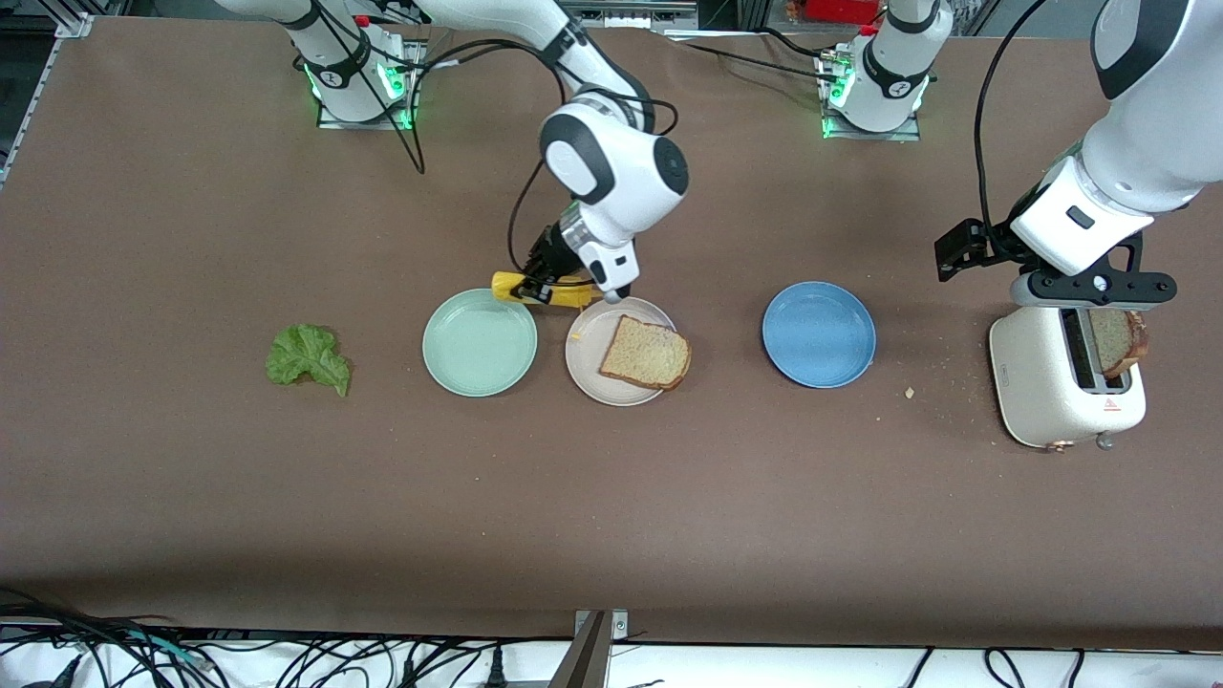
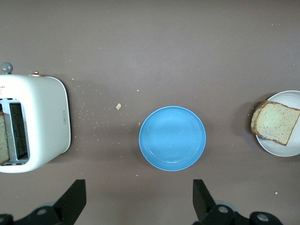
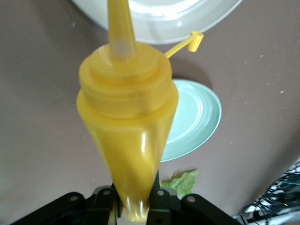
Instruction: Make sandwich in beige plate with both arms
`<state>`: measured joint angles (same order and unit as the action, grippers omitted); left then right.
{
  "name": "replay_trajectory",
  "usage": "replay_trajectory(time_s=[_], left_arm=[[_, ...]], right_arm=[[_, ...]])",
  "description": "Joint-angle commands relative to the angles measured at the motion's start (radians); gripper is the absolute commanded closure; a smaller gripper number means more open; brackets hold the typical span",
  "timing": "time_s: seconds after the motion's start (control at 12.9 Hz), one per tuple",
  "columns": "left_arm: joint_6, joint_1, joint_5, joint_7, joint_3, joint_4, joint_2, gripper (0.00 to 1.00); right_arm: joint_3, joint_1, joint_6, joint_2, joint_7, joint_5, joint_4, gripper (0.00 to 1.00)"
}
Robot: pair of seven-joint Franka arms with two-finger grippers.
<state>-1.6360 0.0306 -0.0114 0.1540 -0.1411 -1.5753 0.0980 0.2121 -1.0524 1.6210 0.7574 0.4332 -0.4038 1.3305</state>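
Nearest the front camera sits the white toaster (image 1: 1065,382) at the left arm's end of the table, a bread slice (image 1: 1118,340) standing up out of its slot, a few crumbs (image 1: 910,392) scattered on the brown table (image 1: 611,516) beside it. Along roughly the same line lie the lettuce leaf (image 1: 308,357) toward the right arm's end, then the mint green plate (image 1: 480,341), the beige plate (image 1: 619,351) and the blue plate (image 1: 819,333).

On the beige plate rests a single slice of brown bread (image 1: 646,353), pushed to the plate's 3 o'clock side in the front view so its corner overhangs the rim. No lettuce is on it.

Over the beige plate's 11 o'clock edge hangs the right gripper (image 3: 133,199), its fingers (image 3: 104,201) pinched narrow around the base of a yellow squeeze bottle (image 3: 129,126). The bottle points its nozzle toward the beige plate, its little cap (image 3: 194,40) dangling off on a strap.

The left gripper (image 2: 139,199) hangs above the toaster's edge farther from the front camera, its fingers (image 2: 75,197) spread wide with nothing between them.
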Motion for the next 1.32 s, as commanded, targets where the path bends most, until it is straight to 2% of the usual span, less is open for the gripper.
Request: replay_trajectory(time_s=[0.0, 0.39, 0.62, 0.85, 1.24], left_arm=[[0.021, -0.004, 0.018, 0.007, -0.002, 0.023, 0.006, 0.0], [0.021, -0.003, 0.019, 0.009, -0.002, 0.024, 0.006, 0.0], [0.021, -0.003, 0.019, 0.007, -0.002, 0.023, 0.006, 0.0], [0.021, -0.003, 0.019, 0.009, -0.002, 0.024, 0.006, 0.0], [0.021, -0.004, 0.019, 0.009, -0.002, 0.024, 0.006, 0.0]], right_arm=[[0.049, -0.011, -0.033, 0.089, -0.028, -0.015, -0.102, 1.0], [0.102, -0.017, 0.005, 0.18, -0.027, -0.015, -0.172, 1.0], [0.115, -0.035, 0.01, 0.186, -0.025, -0.016, -0.171, 1.0], [0.159, -0.09, 0.017, 0.22, -0.031, -0.012, -0.172, 1.0], [0.167, -0.09, 0.019, 0.23, -0.039, 0.005, -0.171, 1.0]])
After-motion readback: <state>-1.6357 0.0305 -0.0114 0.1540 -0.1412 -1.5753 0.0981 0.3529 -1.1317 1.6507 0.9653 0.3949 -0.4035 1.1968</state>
